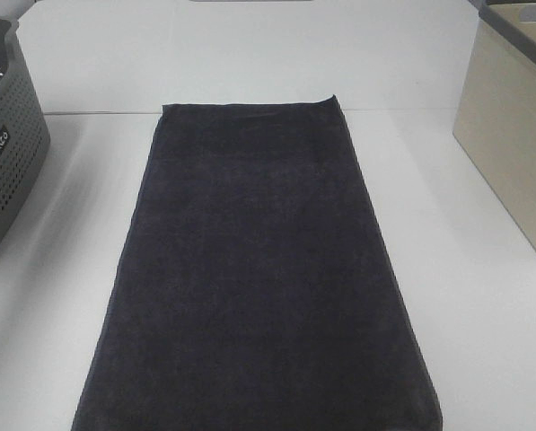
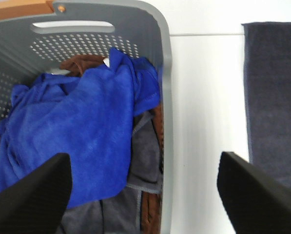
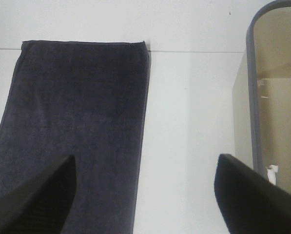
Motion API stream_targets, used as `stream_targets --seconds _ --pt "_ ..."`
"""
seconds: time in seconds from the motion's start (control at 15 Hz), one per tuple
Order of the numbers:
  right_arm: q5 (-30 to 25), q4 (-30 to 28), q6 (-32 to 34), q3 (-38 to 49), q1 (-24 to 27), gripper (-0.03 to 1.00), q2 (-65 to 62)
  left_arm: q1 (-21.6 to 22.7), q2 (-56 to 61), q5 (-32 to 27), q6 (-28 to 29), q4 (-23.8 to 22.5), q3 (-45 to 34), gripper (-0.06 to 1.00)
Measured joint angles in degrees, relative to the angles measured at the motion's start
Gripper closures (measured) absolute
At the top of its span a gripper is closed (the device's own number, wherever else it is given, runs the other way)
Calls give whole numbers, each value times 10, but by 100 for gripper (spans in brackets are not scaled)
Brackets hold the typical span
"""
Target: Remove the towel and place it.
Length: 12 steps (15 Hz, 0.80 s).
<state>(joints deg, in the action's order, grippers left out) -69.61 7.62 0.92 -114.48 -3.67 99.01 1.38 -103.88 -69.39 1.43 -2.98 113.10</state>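
The towel, very dark charcoal terry cloth, lies spread flat along the middle of the white table, reaching from mid-table to the near edge. Neither arm shows in the high view. In the left wrist view my left gripper hangs open over the right wall of the grey basket, and the towel lies apart from it on the table. In the right wrist view my right gripper is open above the bare strip between the towel and the beige bin. Nothing sits between either pair of fingers.
The perforated grey basket stands at the left edge and holds a blue cloth, a brown cloth and a grey cloth. A beige bin with a grey rim stands at the right. Bare table lies on both sides of the towel.
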Motion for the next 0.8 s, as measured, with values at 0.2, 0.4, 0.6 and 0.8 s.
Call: stream_targets --seconds 0.2,0.4,0.6,0.8 --pt "-1 -3 1 158 0 20 -135 -1 130 10 7 13 -168 17" --pt "-2 4 3 328 0 20 -280 -1 297 28 25 11 -315 17" --pt "-2 7 3 479 0 20 -419 -1 454 34 42 2 -430 17" --pt "-3 2 3 566 0 20 -524 -1 568 34 44 -3 -525 17"
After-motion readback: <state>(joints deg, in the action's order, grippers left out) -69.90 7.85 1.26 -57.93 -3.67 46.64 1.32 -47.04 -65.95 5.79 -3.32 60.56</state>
